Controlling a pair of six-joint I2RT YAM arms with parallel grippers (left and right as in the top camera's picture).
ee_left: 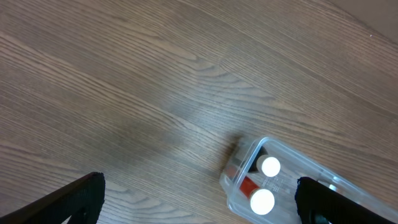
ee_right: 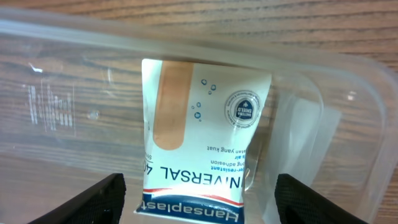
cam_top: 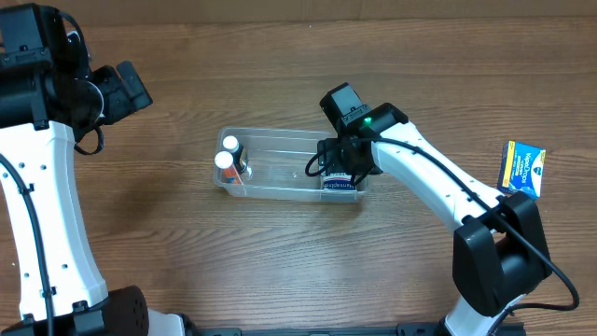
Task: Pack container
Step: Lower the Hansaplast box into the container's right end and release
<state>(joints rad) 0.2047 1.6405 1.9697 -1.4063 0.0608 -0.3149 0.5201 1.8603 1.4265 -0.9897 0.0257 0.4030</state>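
Claw status, right arm: my right claw (ee_right: 199, 202) is released, its two black fingers (ee_right: 93, 202) spread wide to either side of a white rectangular cardboard plaster box (ee_right: 202, 137) printed with a tan strip, the word UNIVERSAL and a red-and-blue Hansaplast band. In the right wrist view a gap shows between each finger and the plaster box. The plaster box rests inside the clear, colourless, shallow rectangular plastic container (cam_top: 280, 168), at its right end, close to the end wall; whether it lies flat or leans I cannot tell. The container sits near the middle of the brown wood-grain table (cam_top: 187, 252). In the overhead view my right claw hangs directly above that right end. At the container's left end stand two small upright tubes with round white caps (cam_top: 229, 143), side by side just inside the corner; one shows a red label in the left wrist view. Left arm: my left claw (ee_left: 199, 202) is also released, fingers far apart and holding nothing; it hovers over the table, left of the container and apart from it. A flat blue and yellow cardboard box (cam_top: 524, 168) lies on the table at the far right, well apart from the container.
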